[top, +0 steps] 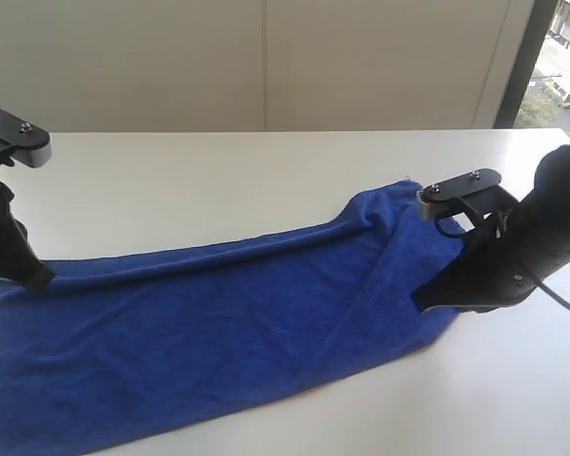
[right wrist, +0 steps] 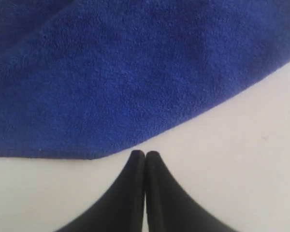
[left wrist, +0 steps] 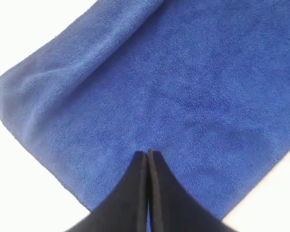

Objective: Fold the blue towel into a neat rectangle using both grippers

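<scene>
The blue towel (top: pixel 228 323) lies spread across the white table (top: pixel 218 180), with a long fold ridge along its far side and a raised bunch at its right end. My left gripper (top: pixel 46 278) hovers over the towel's far left edge. In the left wrist view it (left wrist: pixel 148 152) is shut, tips over the towel (left wrist: pixel 183 87), and no cloth shows between the fingers. My right gripper (top: pixel 420 302) sits at the towel's right end. In the right wrist view it (right wrist: pixel 145 153) is shut over bare table, just off the edge of the towel (right wrist: pixel 111 72).
A pale wall runs behind the table's back edge, and a window (top: pixel 565 57) shows at the upper right. Bare tabletop (top: pixel 513 380) lies to the right of the towel and behind it. The towel's near edge reaches the bottom left of the exterior view.
</scene>
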Available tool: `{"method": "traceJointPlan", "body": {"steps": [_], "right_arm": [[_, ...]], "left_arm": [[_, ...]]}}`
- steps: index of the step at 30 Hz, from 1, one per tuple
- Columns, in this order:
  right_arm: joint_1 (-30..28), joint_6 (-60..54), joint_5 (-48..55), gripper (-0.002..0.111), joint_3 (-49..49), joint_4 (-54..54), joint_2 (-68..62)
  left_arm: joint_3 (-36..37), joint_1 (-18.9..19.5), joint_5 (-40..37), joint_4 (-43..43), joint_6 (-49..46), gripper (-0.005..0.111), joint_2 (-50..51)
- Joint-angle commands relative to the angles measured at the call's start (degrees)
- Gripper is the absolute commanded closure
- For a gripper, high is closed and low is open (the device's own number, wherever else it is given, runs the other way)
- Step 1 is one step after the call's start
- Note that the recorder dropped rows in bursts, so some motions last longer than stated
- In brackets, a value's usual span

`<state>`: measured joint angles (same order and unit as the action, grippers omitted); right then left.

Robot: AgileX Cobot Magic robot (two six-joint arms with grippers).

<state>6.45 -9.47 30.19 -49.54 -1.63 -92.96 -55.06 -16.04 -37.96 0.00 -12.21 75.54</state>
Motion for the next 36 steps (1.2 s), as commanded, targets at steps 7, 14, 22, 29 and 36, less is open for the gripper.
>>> {"method": "traceJointPlan", "body": {"steps": [7,14,22,29,36], "right_arm": [[0.1,-19.9,-0.8,0.108,-4.1,-20.5,-8.1],[7.6,-22.7,-0.2,0.108,-10.6,-21.3,-10.1],[16.5,-23.8,5.2,0.108,-25.4,-21.5,-24.1],[16.5,-23.8,12.7,0.108,-25.8,-18.5,-27.6],[16.5,-17.2,23.5,0.108,-25.8,-8.8,-27.6]], "left_arm": [[0.8,-0.1,0.7,0.0,-1.6,0.107,-2.8],[3.2,2.4,17.8,1.0,-1.7,0.107,1.1],[-17.2,15.8,-5.2,-21.2,-27.2,0.107,21.8],[-22.9,21.7,-5.4,-28.8,-33.4,0.107,29.2],[-22.9,22.1,-6.0,-30.0,-36.2,0.107,32.4]]}}
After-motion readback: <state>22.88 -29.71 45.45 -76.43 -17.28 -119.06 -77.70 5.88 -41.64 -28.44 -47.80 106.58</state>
